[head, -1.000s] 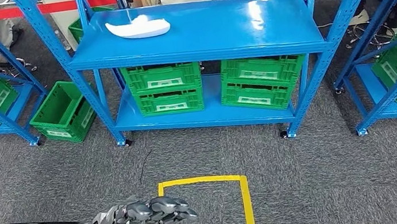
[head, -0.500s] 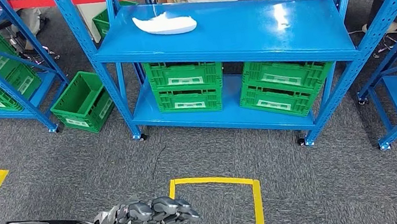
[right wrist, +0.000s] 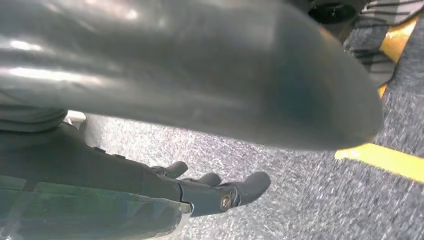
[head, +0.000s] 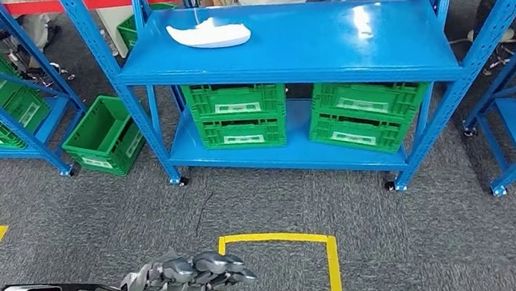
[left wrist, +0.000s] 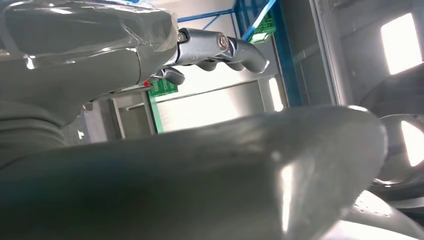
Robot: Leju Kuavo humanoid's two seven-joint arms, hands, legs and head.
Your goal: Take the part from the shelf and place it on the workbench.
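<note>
Both my hands, left (head: 183, 283) and right (right wrist: 210, 192), hang empty with fingers loosely extended; white part (head: 210, 33) lies on the blue shelf (head: 347, 43).

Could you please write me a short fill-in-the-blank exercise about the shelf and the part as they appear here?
1. The white part lies on the ____ level of the blue shelf.
2. The green crates under it sit on the ____ level.
3. The left hand holds ____.
Missing words: top; bottom; nothing
</note>
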